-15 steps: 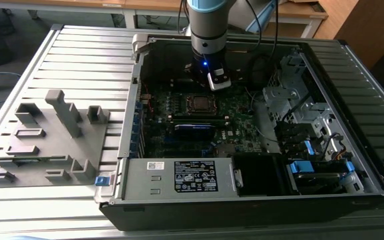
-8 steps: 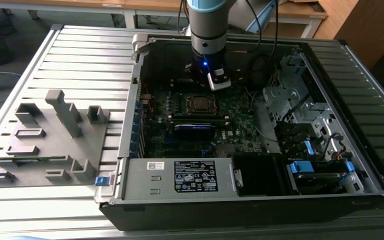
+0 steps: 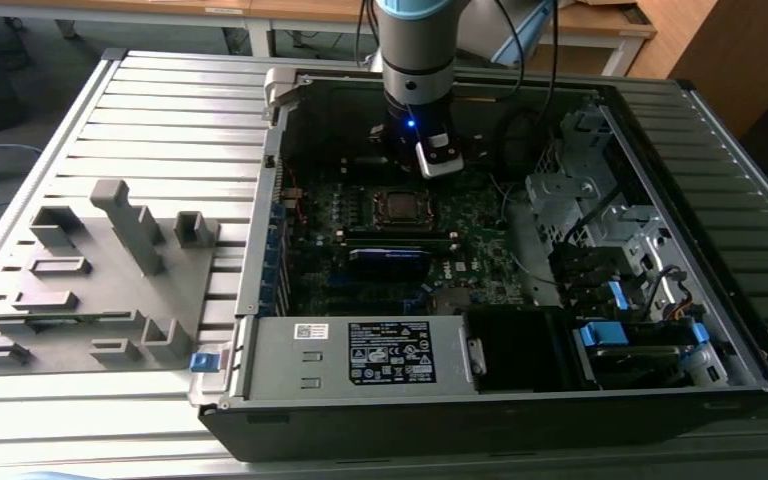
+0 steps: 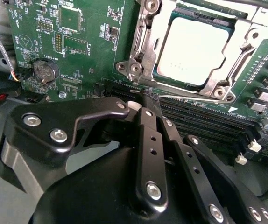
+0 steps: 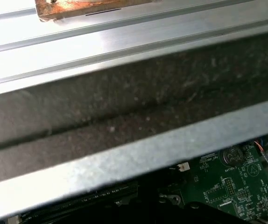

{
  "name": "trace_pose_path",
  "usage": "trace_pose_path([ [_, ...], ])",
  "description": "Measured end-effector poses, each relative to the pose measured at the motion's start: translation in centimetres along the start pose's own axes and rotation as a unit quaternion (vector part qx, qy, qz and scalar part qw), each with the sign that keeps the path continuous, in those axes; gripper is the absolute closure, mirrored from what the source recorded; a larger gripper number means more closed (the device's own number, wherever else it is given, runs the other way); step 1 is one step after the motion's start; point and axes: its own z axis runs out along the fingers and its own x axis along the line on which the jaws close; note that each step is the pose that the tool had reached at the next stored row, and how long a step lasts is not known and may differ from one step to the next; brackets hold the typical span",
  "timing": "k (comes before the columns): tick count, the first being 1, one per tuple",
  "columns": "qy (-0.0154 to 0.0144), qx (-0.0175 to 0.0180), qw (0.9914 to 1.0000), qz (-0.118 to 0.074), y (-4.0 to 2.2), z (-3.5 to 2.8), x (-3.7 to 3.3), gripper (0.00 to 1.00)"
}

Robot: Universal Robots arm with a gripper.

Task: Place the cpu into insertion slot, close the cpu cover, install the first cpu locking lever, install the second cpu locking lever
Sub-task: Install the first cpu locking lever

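Observation:
The cpu (image 4: 194, 49), a pale silver square, lies in the insertion slot (image 3: 398, 205) on the green motherboard. The silvery cpu cover (image 4: 142, 44) lies flat around it, so the chip shows through the cut-out centre. A thin wire locking lever (image 4: 185, 96) runs along the socket's edge beside the memory slots. My gripper (image 4: 145, 99) is shut, and its black fingertips sit right at the end of that lever. I cannot tell if the wire is pinched between them. In the exterior view the gripper (image 3: 422, 168) hangs inside the open computer case, just behind the socket.
Black memory slots (image 4: 204, 123) run beside the socket, and a coin battery (image 4: 46, 71) lies on the board near black cables. The case wall (image 5: 124, 107) stands close by. A power supply (image 3: 371, 355), drive bays (image 3: 624, 330) and a grey fixture tray (image 3: 91, 280) surround the work area.

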Motion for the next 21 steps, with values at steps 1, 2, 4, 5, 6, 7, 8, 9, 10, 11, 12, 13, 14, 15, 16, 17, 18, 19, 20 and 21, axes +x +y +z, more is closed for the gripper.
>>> trace_pose_path([
  [1, -0.0005, -0.0001, 1.0, 0.0, 0.01, 0.0, 0.03, 0.89],
  [2, -0.0009, -0.0002, 1.0, 0.0, 0.02, 0.01, 0.07, 0.89],
  [4, -0.0017, -0.0008, 1.0, 0.0, 0.05, 0.01, 0.15, 0.89],
  [5, -0.002, -0.0011, 1.0, 0.0, 0.07, 0.02, 0.18, 0.89],
  [6, -0.0023, -0.0014, 1.0, 0.0, 0.08, 0.02, 0.22, 0.89],
  [7, -0.0024, -0.0016, 1.0, 0.0, 0.09, 0.03, 0.25, 0.89],
  [8, -0.0027, -0.0017, 0.99999, 0.0, 0.09, 0.03, 0.27, 0.89],
  [9, -0.003, -0.002, 0.99999, 0.0, 0.09, 0.04, 0.3, 0.89],
  [10, -0.0034, -0.0022, 0.99999, 0.0, 0.08, 0.04, 0.33, 0.89],
  [11, -0.0039, -0.0025, 0.99999, 0.0, 0.08, 0.06, 0.36, 0.89],
  [12, -0.0044, -0.0029, 0.99999, -0.001, 0.07, 0.07, 0.4, 0.89],
  [13, -0.0049, -0.0032, 0.99998, -0.001, 0.05, 0.09, 0.44, 0.89],
  [14, -0.0052, -0.0034, 0.99998, -0.001, 0.04, 0.1, 0.47, 0.89],
  [15, -0.0055, -0.0035, 0.99998, -0.001, 0.03, 0.11, 0.5, 0.89],
  [16, -0.0057, -0.0035, 0.99998, -0.001, 0.01, 0.13, 0.53, 0.89],
  [17, -0.0058, -0.0035, 0.99998, -0.001, 0.0, 0.15, 0.56, 0.89],
  [18, -0.0059, -0.0036, 0.99998, -0.001, -0.01, 0.17, 0.57, 0.89],
  [19, -0.0059, -0.0036, 0.99998, -0.001, -0.01, 0.19, 0.57, 0.89],
  [20, -0.0062, -0.0037, 0.99997, -0.001, -0.02, 0.22, 0.58, 0.89],
  [21, -0.0064, -0.0038, 0.99997, -0.001, -0.03, 0.25, 0.58, 0.89],
])
